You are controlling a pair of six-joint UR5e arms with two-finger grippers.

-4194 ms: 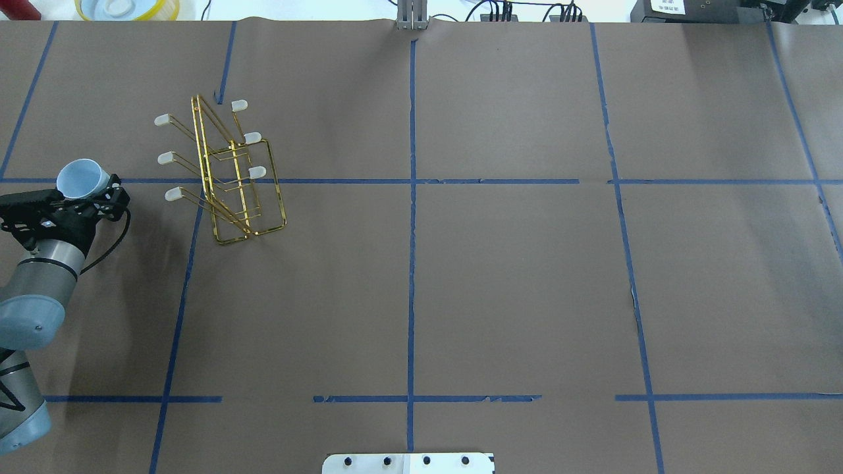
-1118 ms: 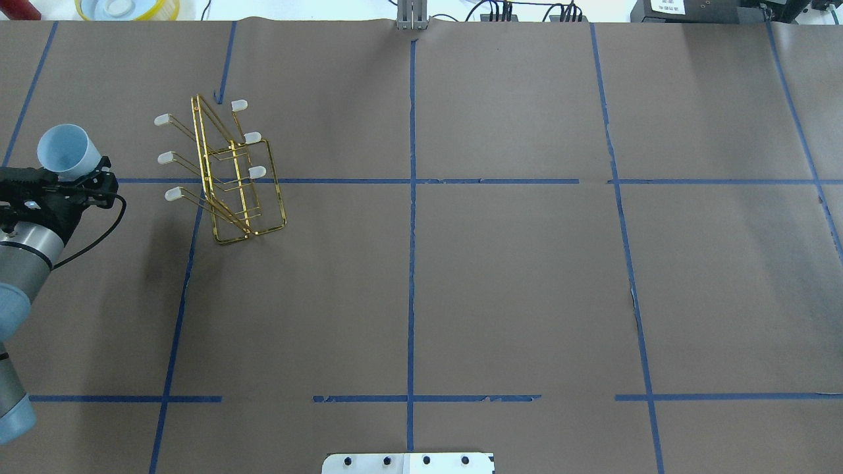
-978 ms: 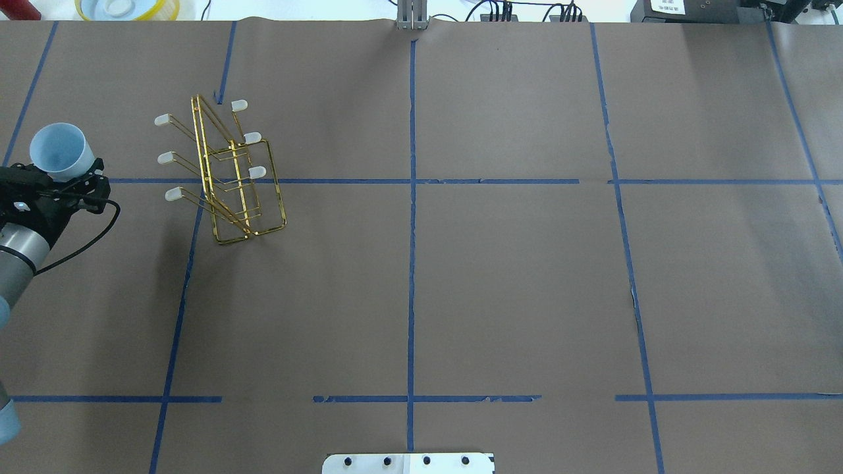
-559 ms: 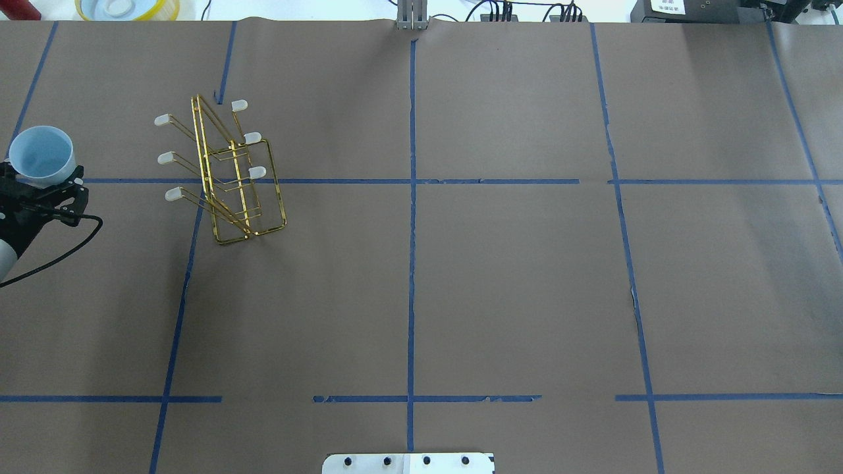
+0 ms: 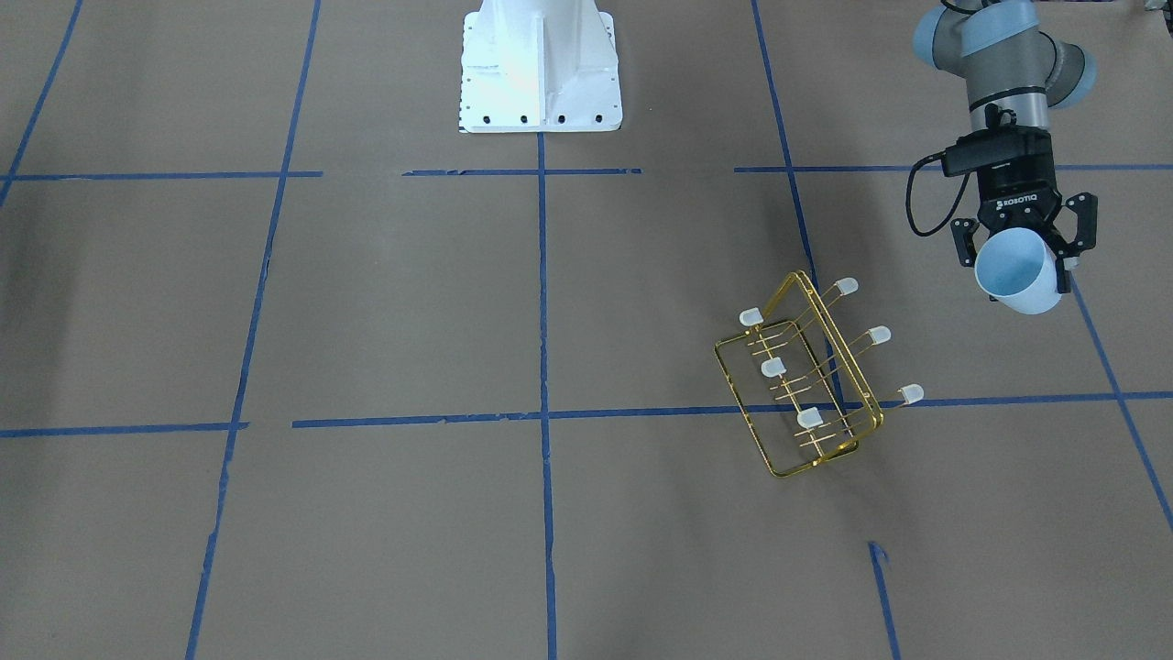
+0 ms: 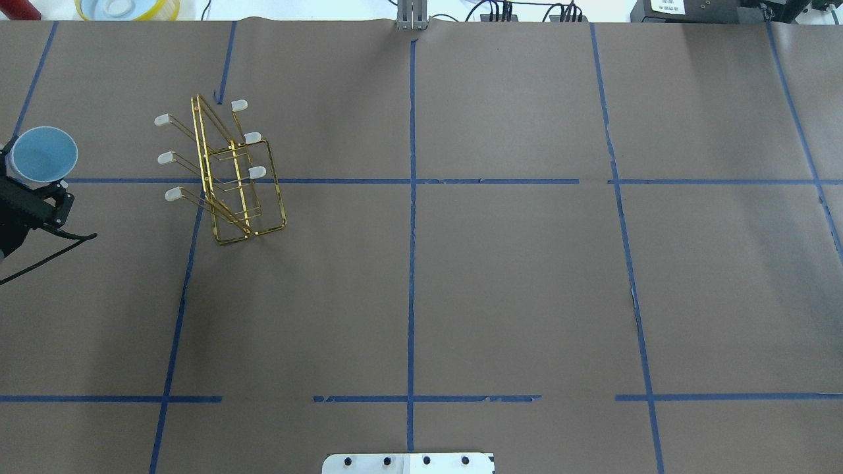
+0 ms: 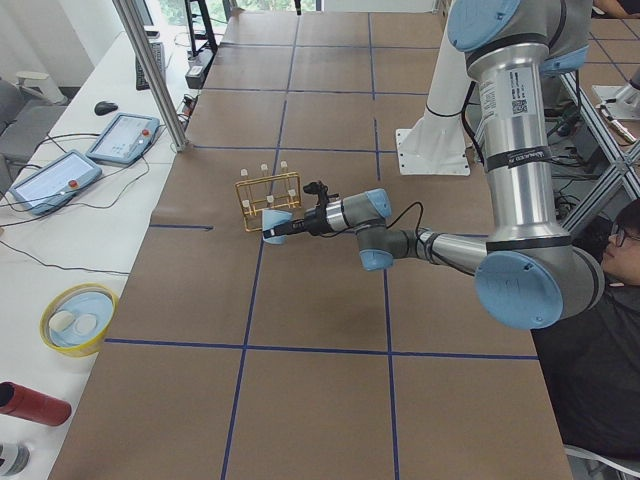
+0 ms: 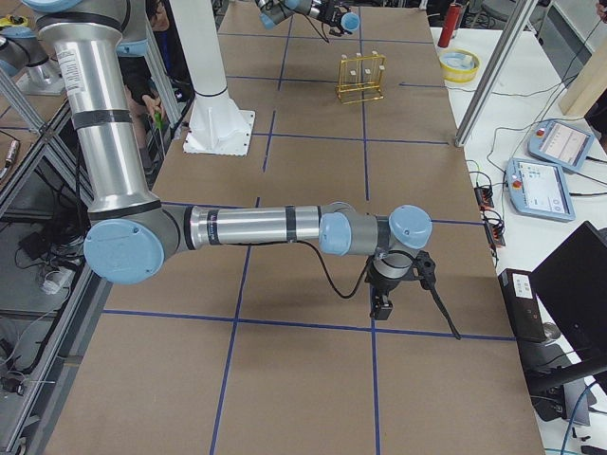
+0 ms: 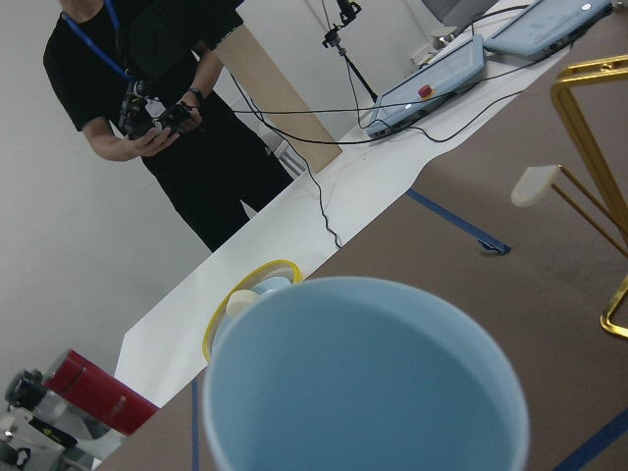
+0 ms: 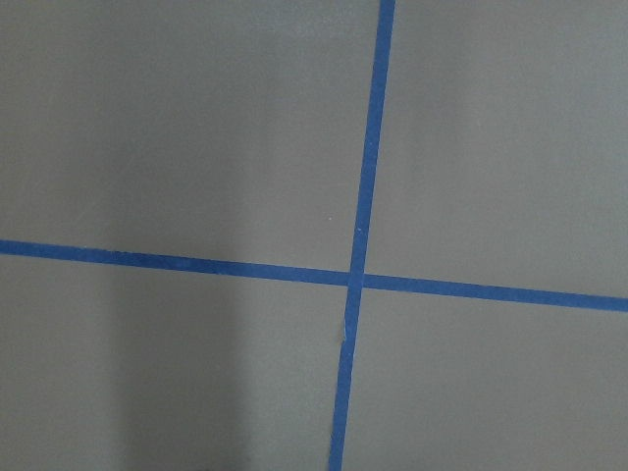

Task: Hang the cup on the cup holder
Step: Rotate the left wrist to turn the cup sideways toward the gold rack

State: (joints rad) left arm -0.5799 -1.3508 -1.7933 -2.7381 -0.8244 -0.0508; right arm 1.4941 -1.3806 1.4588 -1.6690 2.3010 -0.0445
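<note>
My left gripper (image 5: 1019, 261) is shut on the pale blue cup (image 5: 1017, 272) and holds it above the table, to the robot's left of the gold wire cup holder (image 5: 806, 376), clear of its prongs. In the overhead view the cup (image 6: 44, 155) is at the left edge with its mouth turned sideways, and the cup holder (image 6: 227, 174) stands to its right. The left wrist view shows the cup's rim (image 9: 363, 383) and one white-capped prong (image 9: 535, 184). My right gripper (image 8: 383, 305) hangs low over bare paper; it is open.
A yellow bowl (image 6: 128, 8) and a red can (image 6: 20, 8) sit beyond the table's far left corner. The white robot base (image 5: 539, 64) is at the middle of the table's near edge. An operator (image 9: 167, 118) and control tablets (image 7: 125, 137) are along the far side.
My left gripper has carried the cup towards the overhead view's left edge, away from the cup holder, and a little farther back. The cup's mouth has turned sideways. The cup holder has not moved.
</note>
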